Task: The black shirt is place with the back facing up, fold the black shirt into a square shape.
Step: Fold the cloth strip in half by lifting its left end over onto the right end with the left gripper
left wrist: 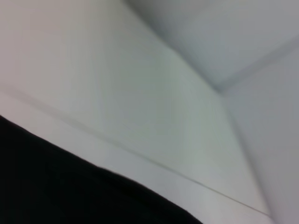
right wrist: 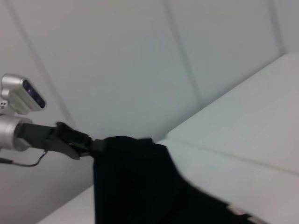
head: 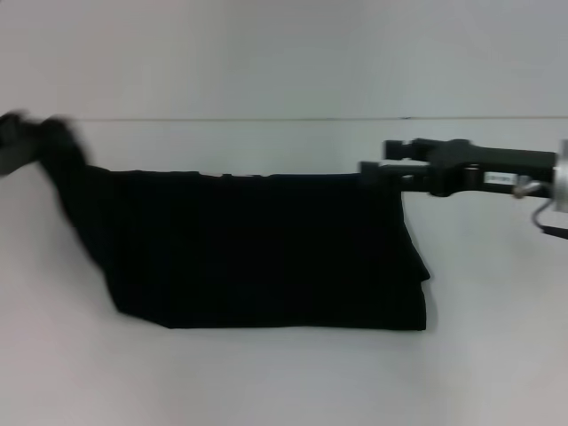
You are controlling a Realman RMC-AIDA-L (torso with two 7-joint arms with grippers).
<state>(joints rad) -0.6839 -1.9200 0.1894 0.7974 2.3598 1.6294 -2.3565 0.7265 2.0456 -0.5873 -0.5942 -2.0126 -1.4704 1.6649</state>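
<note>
We see the black shirt (head: 257, 248) stretched out wide across the white bench (head: 284, 382), its far edge pulled taut into a nearly straight line while the near edge lies on the surface, already looking like a doubled band rather than a full shirt. At the right end a layered corner hangs a little lower than the rest.

The right hand (head: 377, 173) is open at the far right corner of the cloth, well above the bench. The left hand (head: 35, 142) is at the far left, with the cloth drawn up towards it in a peak; in the right wrist view it (right wrist: 86, 144) meets the bunched fabric, so we judge it is grasping that corner.

We take this as mid-fold: the left hand alone carrying the cloth. The next move, in our judgement, calls for the left hand to lay its end down over the cloth, then letting go only once the layers line up.
</note>
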